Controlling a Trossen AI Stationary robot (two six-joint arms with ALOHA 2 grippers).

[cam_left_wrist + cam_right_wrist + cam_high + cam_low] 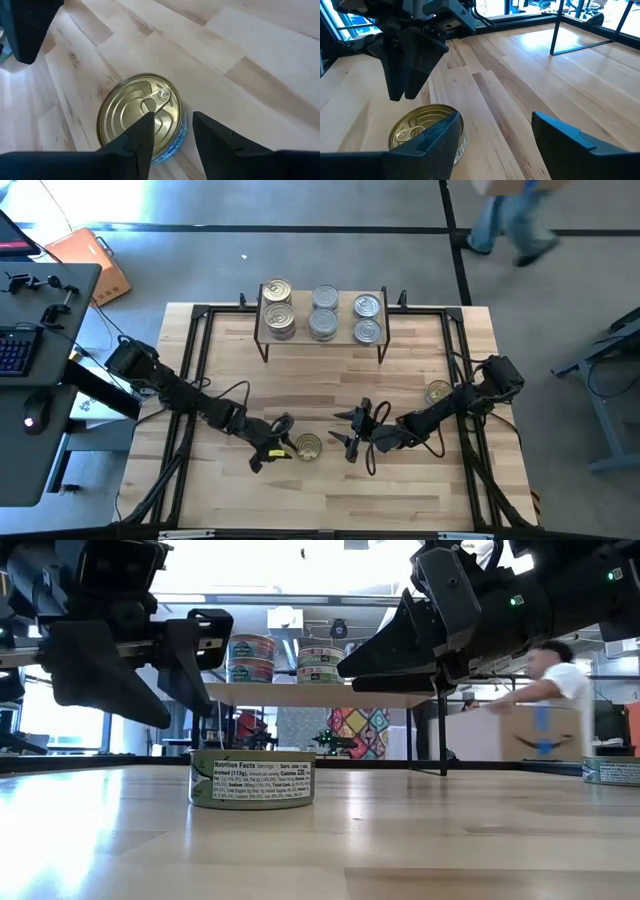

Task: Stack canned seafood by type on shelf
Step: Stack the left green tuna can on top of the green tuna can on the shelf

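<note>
Gold-lidded tin is seen standing on the wood counter near the front, between the two claws; its pull tab is visible in the left wrist view, and a green label w/ nutrition print faces the low camera.

Tins counted: more than 6 on the shelf, some stacked two high, tops arranged as 3 groups of 2 in the high view – gold-toned pair at left, silvery pair at centre, silvery pair at right. 1 tin at counter front, 1 more gold tin at the right side, beside the right arm. More than 8 tins total are seen.

Left claw is held just beside the front tin, on its left, above counter level; fingers are set narrowly apart, nothing between them, tips over the tin's rim in the wrist view. Right claw is placed to the tin's right, apart from it, fingers spread wide and empty, pointed toward the tin and the left claw.

Beyond the counter, a person w/ a cardboard box is visible in the low view.
</note>
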